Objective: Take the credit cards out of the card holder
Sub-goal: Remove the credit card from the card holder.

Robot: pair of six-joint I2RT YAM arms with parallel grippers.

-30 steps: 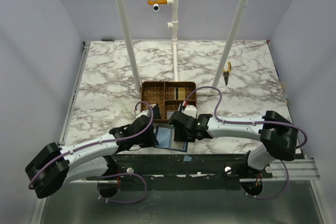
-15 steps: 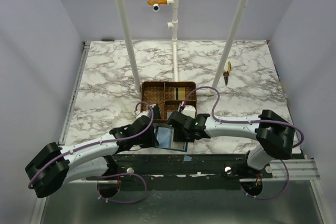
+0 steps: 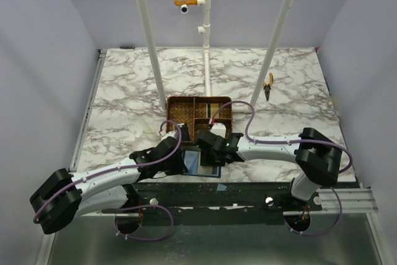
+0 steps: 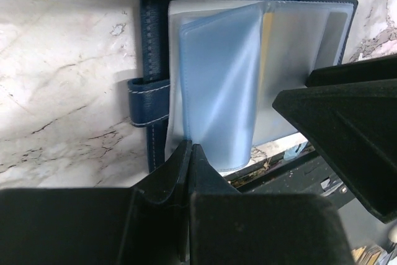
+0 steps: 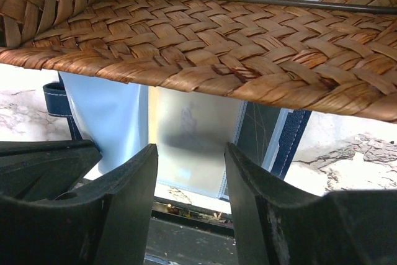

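Looking down on the marble desk (image 3: 124,97), there's the card holder (image 3: 197,161), lying open right at the near edge, about the middle, just this side of the wicker tray (image 3: 183,111). Both arms are in on it, one from the left and one from the right.

Left hand (image 4: 188,153) first: fingers squeezed flat together, no gap at all, tips sitting at the holder's edge close to the strap (image 4: 147,100). Whether a bit of plastic is caught between them, can't tell from here.

The holder's pages are fanned. One blue-tinted sleeve (image 4: 217,91) bows up off the stack, and behind it a gold card (image 4: 267,35) peeks through as a thin strip, tucked inside.

Over to the right hand (image 5: 190,148): fingers standing apart at a middling spread, nothing seen clamped, poised over the holder's right side and framing a frosted sleeve (image 5: 189,128) in the gap. Touching it or just above it, can't say. A dark card (image 5: 257,131) sits in the pocket just right of that sleeve. The tray's woven wall runs right across the top of the wrist view.

Yellow-handled pliers (image 3: 268,86) lie far right, well apart from all this
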